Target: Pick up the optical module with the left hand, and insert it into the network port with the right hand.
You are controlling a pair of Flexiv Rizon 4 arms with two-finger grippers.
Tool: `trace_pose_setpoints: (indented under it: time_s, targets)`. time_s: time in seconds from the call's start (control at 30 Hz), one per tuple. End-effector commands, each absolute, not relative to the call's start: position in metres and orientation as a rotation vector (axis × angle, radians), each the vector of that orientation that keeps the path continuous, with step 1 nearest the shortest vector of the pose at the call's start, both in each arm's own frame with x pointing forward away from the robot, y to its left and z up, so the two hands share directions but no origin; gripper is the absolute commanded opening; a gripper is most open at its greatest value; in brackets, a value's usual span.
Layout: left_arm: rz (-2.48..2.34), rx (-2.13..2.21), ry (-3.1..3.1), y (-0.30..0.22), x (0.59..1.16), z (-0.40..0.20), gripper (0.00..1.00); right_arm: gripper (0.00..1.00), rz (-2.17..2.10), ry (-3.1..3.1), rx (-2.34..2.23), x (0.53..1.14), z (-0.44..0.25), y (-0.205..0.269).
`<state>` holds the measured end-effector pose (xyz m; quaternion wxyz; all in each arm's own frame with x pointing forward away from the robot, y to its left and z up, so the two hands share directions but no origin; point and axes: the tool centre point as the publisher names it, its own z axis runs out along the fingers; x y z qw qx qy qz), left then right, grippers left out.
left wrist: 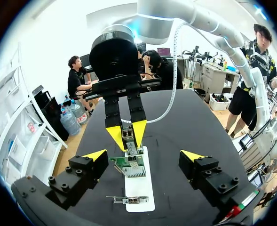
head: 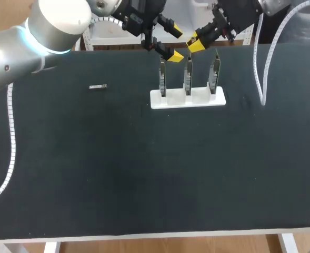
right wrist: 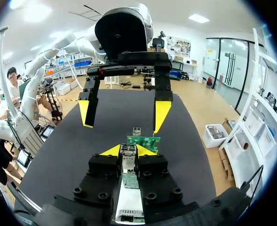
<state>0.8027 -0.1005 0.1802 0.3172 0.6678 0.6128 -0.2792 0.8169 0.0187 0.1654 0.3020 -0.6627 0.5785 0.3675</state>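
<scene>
The white holder (head: 160, 101) carries three circuit boards (head: 188, 76) upright in a row. It stands on the black table (head: 144, 174). A small item (head: 98, 87) lies flat there, well apart on my left. My left gripper (left wrist: 144, 155) hangs wide open by the boards, empty. My right gripper (right wrist: 128, 150) sits narrow above a board, and it grips the optical module.

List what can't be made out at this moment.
- Right wrist view: whether the optical module in the right gripper is in a port; the gripper's own fingers cover its tip.
- Head view: the same contact is too small to see.
- Head view: the small item lying left of the board stand is too small to identify; neither wrist view shows it.
</scene>
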Motion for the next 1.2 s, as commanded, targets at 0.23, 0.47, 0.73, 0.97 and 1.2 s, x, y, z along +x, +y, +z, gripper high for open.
trace_pose_setpoints:
  time_s: [0.23,0.47,0.73,0.97,1.2]
  targets:
    - [-0.731,1.758,1.617,-0.1011,0.8022,0.1808,1.00,0.00,0.957,1.545,-1.753,0.8117,0.1645,0.0201]
    - [-0.731,1.758,1.617,-0.1011,0.8022,0.1808,1.00,0.00,0.967,1.552,-1.757,0.8123,0.1613,0.0209]
    - [-0.731,1.758,1.617,-0.1011,0.8022,0.1808,1.00,0.00,0.970,1.559,-1.756,0.8125,0.1595,0.0204]
    - [-0.731,1.758,1.617,-0.1011,0.8022,0.1808,1.00,0.00,0.959,1.554,-1.755,0.8138,0.1627,0.0204]
    - [-0.731,1.758,1.617,-0.1011,0.8022,0.1808,1.00,0.00,0.961,1.561,-1.758,0.8158,0.1585,0.0222]
